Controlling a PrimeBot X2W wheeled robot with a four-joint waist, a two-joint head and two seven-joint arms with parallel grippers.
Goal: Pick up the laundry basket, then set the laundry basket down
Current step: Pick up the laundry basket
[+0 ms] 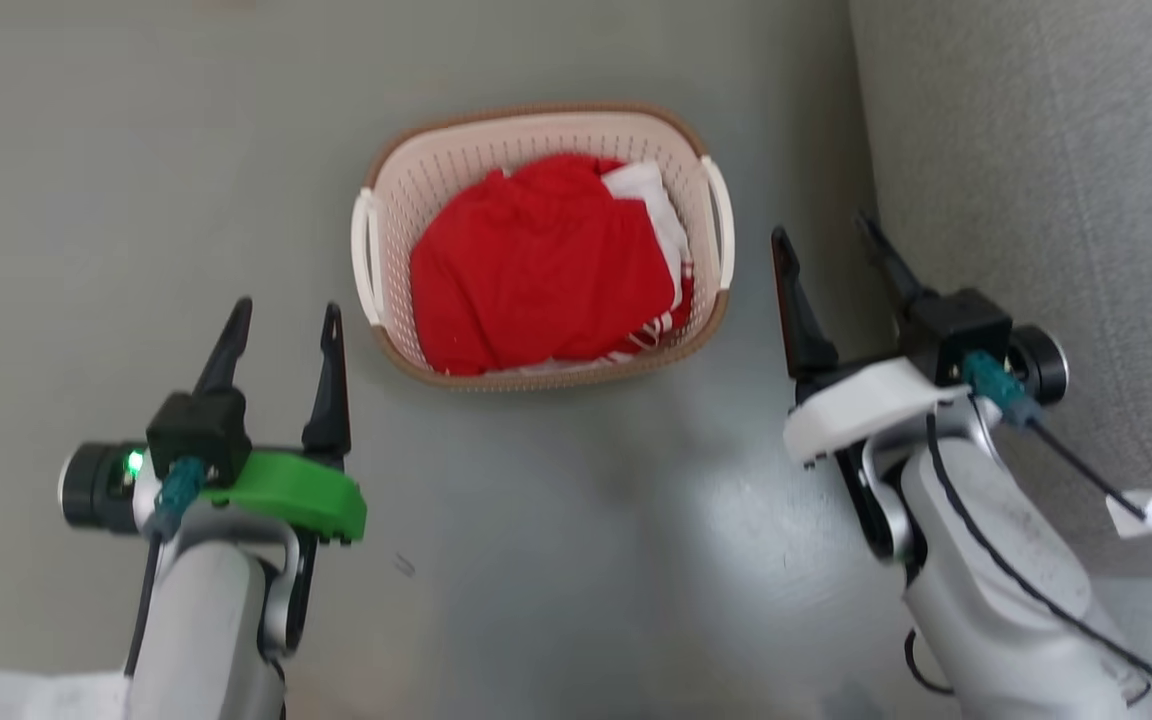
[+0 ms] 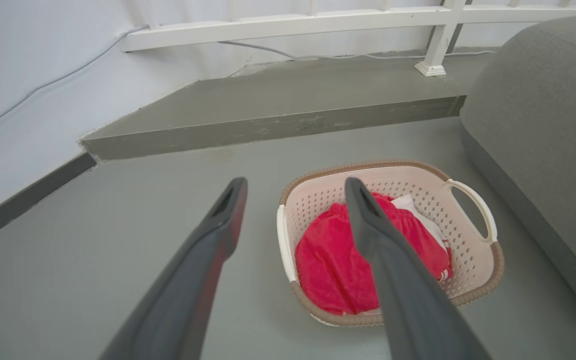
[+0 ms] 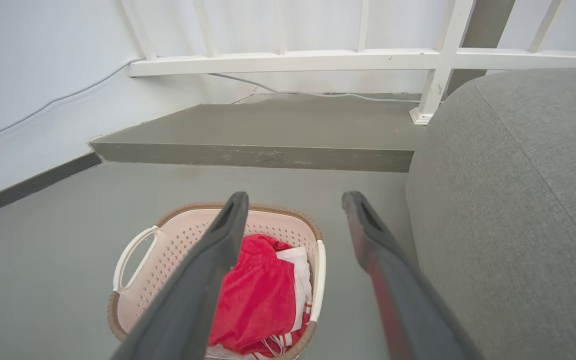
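Currently the dark-fingered left gripper and right gripper are hovering wide open while the cream-white perforated plastic laundry basket is sitting beside the grey fabric sofa, possibly blocking the right gripper's reach.

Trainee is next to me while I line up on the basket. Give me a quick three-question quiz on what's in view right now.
1. True or false: the left gripper is shut on a handle of the laundry basket.
2. What lies in the basket? A) red clothing B) blue towels C) nothing
3. Fill in: the grey upholstered seat stands on the robot's ___ side of the basket.

Key: 1 false, it is open and holds nothing, like the right gripper. 2 A. 3 right.
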